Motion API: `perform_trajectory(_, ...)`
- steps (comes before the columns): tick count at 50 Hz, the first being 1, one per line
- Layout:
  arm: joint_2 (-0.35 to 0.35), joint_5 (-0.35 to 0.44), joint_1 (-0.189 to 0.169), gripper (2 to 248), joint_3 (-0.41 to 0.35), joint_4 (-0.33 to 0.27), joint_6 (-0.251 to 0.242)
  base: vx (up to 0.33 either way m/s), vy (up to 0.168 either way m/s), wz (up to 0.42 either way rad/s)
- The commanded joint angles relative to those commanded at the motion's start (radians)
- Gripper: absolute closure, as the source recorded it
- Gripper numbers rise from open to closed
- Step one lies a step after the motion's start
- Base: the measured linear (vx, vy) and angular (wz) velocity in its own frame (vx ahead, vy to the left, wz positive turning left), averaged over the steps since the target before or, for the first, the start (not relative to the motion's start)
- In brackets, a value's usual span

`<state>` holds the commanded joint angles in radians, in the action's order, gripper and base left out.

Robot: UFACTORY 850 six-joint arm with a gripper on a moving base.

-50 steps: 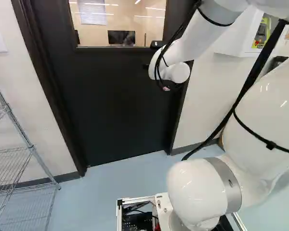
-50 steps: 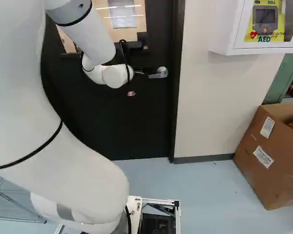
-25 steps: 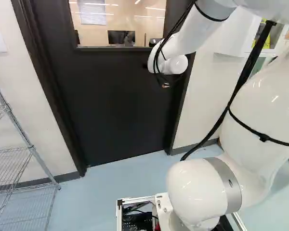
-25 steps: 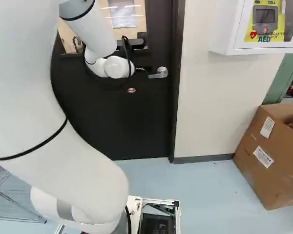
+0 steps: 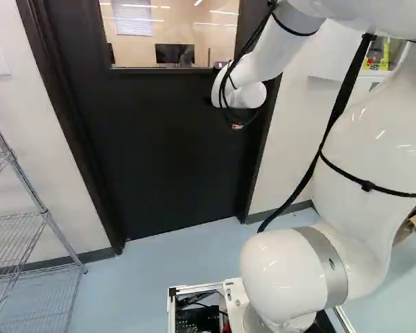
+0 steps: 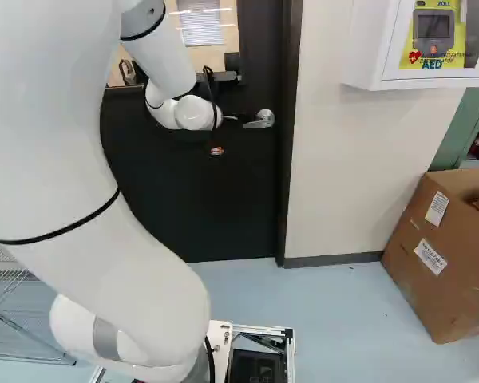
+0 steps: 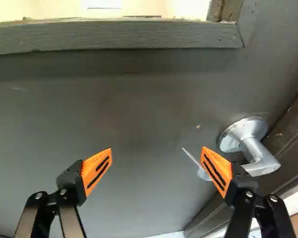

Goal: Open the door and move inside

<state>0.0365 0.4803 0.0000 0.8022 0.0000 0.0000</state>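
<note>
Holds the black two-fingered claw (image 7: 157, 150), with orange pads (image 7: 92, 166), wide open and empty before the closed, flat dark door (image 7: 124, 109). Finds the silver metal lever handle (image 7: 262, 164) beside the claw, apparently running behind one pad. Probably spread so wide to straddle the lever.

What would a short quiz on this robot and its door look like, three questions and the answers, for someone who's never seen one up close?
1. True or false: the end effector is clamped shut on the lever handle.

2. What stands on the floor at the right of the right base view?
a) a ladder
b) a cardboard box
c) a bench

3. Fill in: the upper part of the door has a ____ that shows the room beyond.

Key: 1 false; 2 b; 3 window
</note>
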Motion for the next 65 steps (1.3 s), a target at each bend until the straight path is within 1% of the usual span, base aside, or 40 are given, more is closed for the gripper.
perform_trajectory(65,0.128,0.0,0.0,3,-0.014,0.0,0.0,0.0,0.0,0.0)
